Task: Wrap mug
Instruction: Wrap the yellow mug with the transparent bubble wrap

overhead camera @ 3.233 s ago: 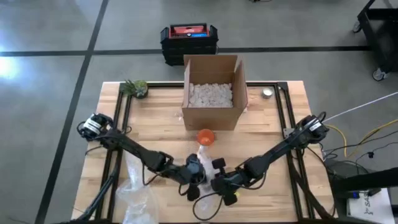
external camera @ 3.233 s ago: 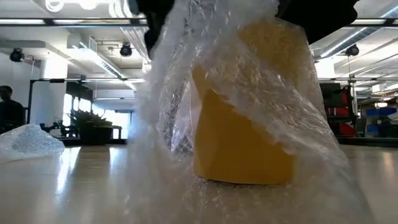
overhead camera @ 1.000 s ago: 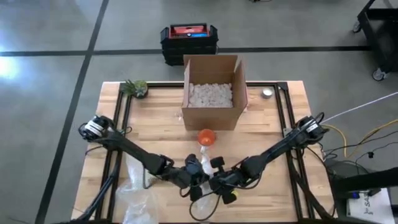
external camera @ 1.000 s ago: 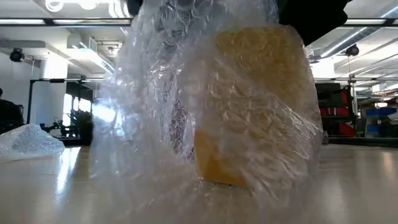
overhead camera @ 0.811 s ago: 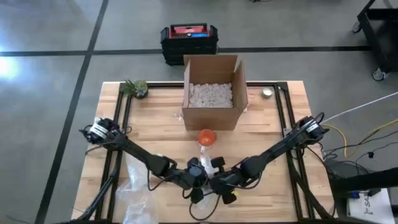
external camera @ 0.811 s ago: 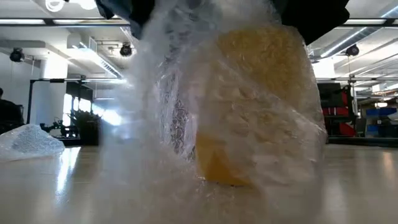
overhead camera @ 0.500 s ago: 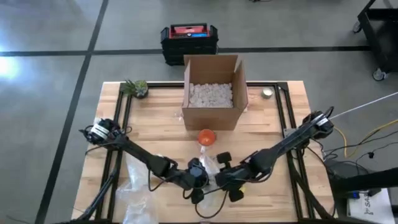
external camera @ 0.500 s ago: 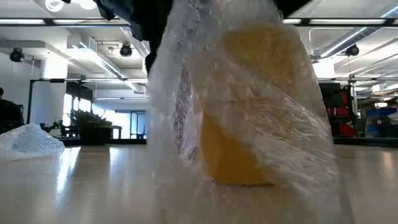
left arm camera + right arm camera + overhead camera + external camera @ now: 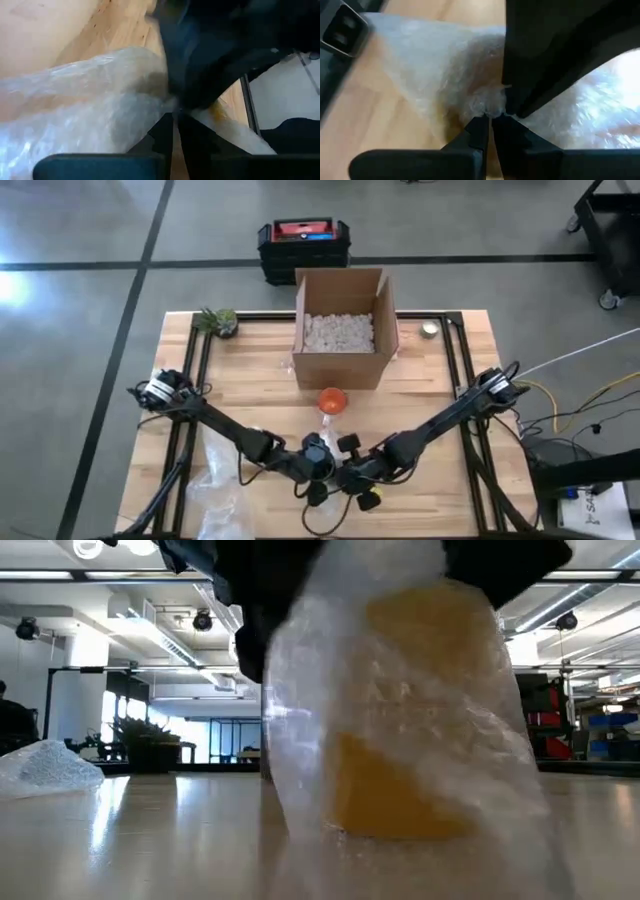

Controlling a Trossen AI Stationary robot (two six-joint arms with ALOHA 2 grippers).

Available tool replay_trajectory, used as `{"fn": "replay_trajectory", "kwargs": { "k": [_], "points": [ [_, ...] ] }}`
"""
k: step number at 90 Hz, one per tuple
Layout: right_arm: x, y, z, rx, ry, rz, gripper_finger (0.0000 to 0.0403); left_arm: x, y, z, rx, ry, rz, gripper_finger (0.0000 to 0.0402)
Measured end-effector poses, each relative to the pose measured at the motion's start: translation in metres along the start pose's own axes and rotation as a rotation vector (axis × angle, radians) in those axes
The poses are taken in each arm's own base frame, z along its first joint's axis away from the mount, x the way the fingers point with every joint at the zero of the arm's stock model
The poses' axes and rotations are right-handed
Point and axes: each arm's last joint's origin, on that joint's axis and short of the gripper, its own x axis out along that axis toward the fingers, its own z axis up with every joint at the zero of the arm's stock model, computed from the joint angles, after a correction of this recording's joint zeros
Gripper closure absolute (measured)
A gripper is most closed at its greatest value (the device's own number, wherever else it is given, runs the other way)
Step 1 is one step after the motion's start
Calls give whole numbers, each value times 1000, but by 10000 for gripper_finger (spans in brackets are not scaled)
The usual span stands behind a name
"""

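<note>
A yellow mug (image 9: 400, 790) stands on the table near its front edge, under a sheet of clear bubble wrap (image 9: 330, 690) that is drawn up over it. In the high view only a bit of yellow of the mug (image 9: 369, 501) shows. My left gripper (image 9: 322, 470) and my right gripper (image 9: 348, 476) meet just above the mug, and each is shut on the wrap. Seen from table height, both show only as dark shapes above the wrapped mug. My left gripper pinches a gathered bunch of the bubble wrap (image 9: 167, 102) between its two shut fingers; the wrap runs from there down over the mug. The right arm crosses close in front. My right gripper pinches a bunched fold of the wrap (image 9: 487, 107) between its shut fingers, above the mug, with the wrap spreading away taut.
An open cardboard box (image 9: 340, 330) holding white packing peanuts stands at the middle back, with an orange round thing (image 9: 331, 399) in front of it. Spare bubble wrap (image 9: 215, 485) lies at the front left. A small plant (image 9: 218, 321) is at the back left.
My right gripper swung a little toward the table's right edge and has come back next to the left one. The loose wrap that billowed out beside the mug has been drawn in close against it; the mug stays standing in place.
</note>
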Motion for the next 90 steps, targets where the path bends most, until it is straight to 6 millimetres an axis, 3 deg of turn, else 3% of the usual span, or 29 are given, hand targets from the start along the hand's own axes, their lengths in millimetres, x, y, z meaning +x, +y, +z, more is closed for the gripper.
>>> {"fn": "replay_trajectory", "kwargs": {
  "k": [15,28,38,50,63,90],
  "points": [
    [-2,0,0,-2,-8,-4,389,-32,-17,16,-18,-37,-65,381],
    [-2,0,1,-9,-8,-4,389,-45,-34,2,-32,35,-117,381],
    [-1,0,1,-18,-17,-3,389,-36,-41,-17,-47,84,-125,381],
    [-1,0,2,-24,-24,-3,389,-11,-35,-37,-49,118,-105,381],
    [-1,0,2,-24,-24,-3,389,-2,-29,-27,-65,52,-120,381],
    [-1,0,2,-22,-24,-3,389,-9,-22,-1,8,-75,-78,381]
  ]
}}
